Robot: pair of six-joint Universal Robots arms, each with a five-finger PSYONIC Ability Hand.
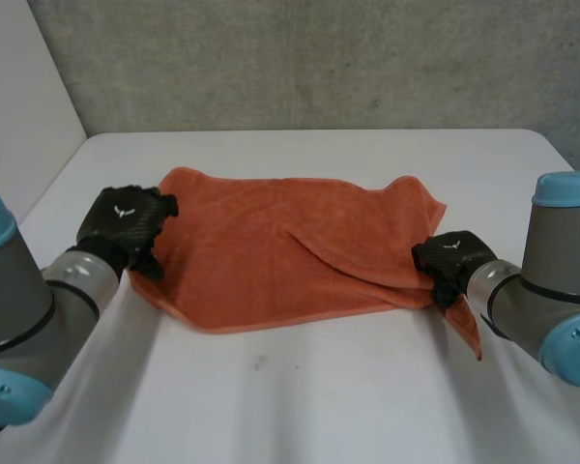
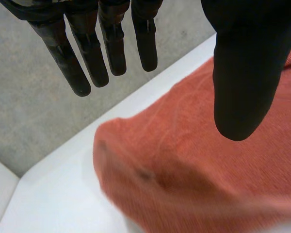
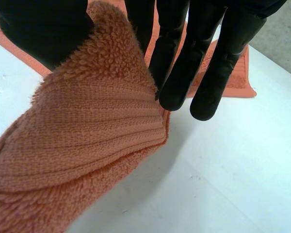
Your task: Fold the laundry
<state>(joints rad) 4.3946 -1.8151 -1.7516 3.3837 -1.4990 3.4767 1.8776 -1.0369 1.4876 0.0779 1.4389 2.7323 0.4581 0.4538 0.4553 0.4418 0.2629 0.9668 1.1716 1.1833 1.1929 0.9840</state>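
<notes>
so i'm mid-grasp: right hand (image 1: 449,261) pinches the towel (image 1: 271,251) at its edge, left hand (image 1: 124,224) hangs open and should grip its corner next

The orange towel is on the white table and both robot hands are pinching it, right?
Not quite. The right hand pinches the orange towel at its right edge, but the left hand is open: the left wrist view shows its fingers straight, apart from the thumb, holding no cloth.

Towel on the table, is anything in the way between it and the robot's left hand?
Nothing visible. The left hand is open right at the left edge of the towel, its thumb over the cloth, with nothing in between.
</notes>
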